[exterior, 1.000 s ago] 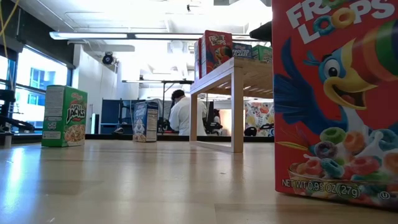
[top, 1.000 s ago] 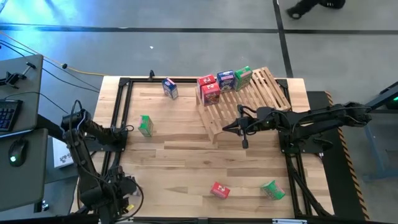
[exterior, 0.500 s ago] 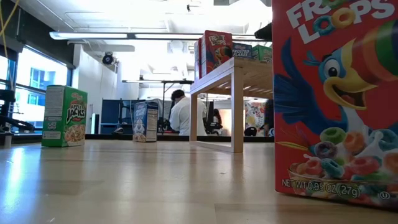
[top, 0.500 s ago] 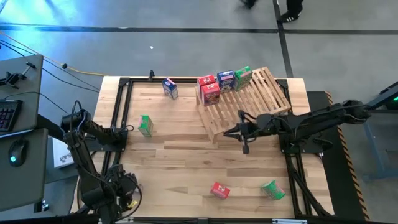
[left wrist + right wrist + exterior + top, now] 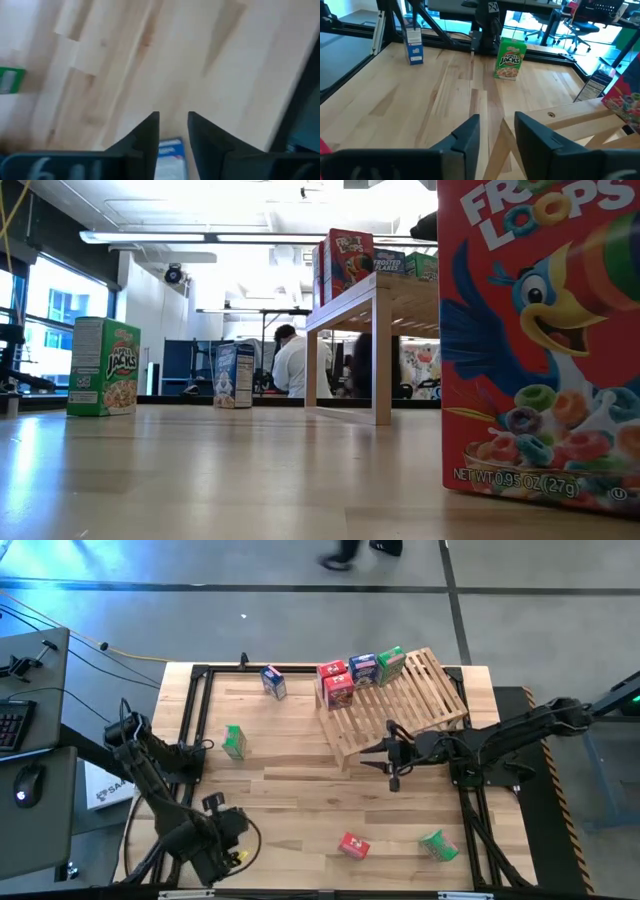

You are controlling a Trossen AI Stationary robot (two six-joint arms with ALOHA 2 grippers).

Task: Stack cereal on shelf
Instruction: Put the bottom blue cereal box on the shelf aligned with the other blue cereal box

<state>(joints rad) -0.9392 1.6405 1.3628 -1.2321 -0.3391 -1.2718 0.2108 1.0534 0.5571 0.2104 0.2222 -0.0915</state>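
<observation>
**rackwatcher:** High view first, since it shows the most: the right gripper [image 5: 388, 753] hangs just off the low front edge of the shelf [image 5: 415, 700], empty. Its wrist cam shows the fingers [image 5: 467, 134] a narrow gap apart with nothing between them. Up the ramp from it, on the far end of the shelf, sit four boxes together: two red boxes [image 5: 336, 683], a blue box [image 5: 363, 668] and a green box [image 5: 391, 664].

**slat_fan:** And the loose ones?

**rackwatcher:** Straight ahead of the right gripper, across open table [image 5: 290, 800], an Apple Jacks box [image 5: 510, 59] stands upright, with a blue-and-white box [image 5: 414, 48] further off to one side, also upright. Behind it, toward the near table edge, a red Froot Loops box [image 5: 353, 846] and another green carton [image 5: 437, 845] lie well apart from it.

**slat_fan:** Left arm doing anything?

**rackwatcher:** The left gripper [image 5: 222, 823] is over the near left corner, well away from every box except the Apple Jacks and that red one, which lies off to its side. Its own cam shows the fingers [image 5: 148, 134] only a slit apart over bare wood, gripping nothing. Something blue and white [image 5: 169, 152] peeks through below them, and I can't tell what it is.

**slat_fan:** Low view any help?

**rackwatcher:** The Froot Loops box filling the right side of the frame, plus a person in a white top [image 5: 297, 362] in the room behind.
</observation>
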